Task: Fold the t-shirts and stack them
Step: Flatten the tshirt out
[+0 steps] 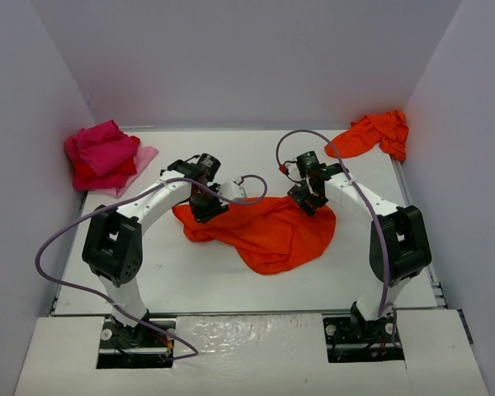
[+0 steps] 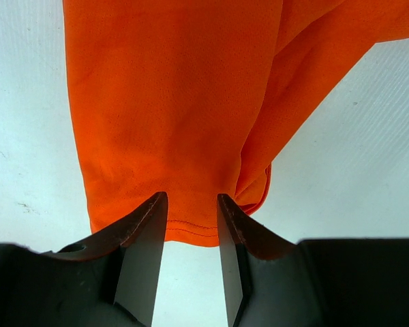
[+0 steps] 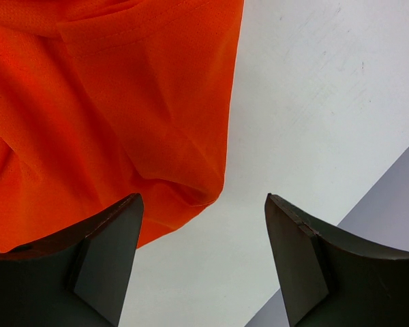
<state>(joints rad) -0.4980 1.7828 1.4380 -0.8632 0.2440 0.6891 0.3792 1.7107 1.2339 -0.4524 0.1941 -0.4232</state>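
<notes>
A bright orange-red t-shirt (image 1: 268, 235) lies spread and rumpled on the white table between the arms. My left gripper (image 1: 208, 208) is at its upper left corner. In the left wrist view the jaws (image 2: 192, 197) stand narrowly apart, straddling the shirt's stitched hem (image 2: 170, 102), with bare table showing between them. My right gripper (image 1: 312, 200) is at the shirt's upper right edge. In the right wrist view it (image 3: 203, 197) is wide open and empty, its left finger over the cloth (image 3: 88, 102) and its right finger over bare table.
A pile of magenta, red and pale pink shirts (image 1: 106, 157) sits at the back left corner. A crumpled orange-red shirt (image 1: 375, 134) lies at the back right by the wall. Grey walls enclose the table (image 1: 231, 280) on three sides.
</notes>
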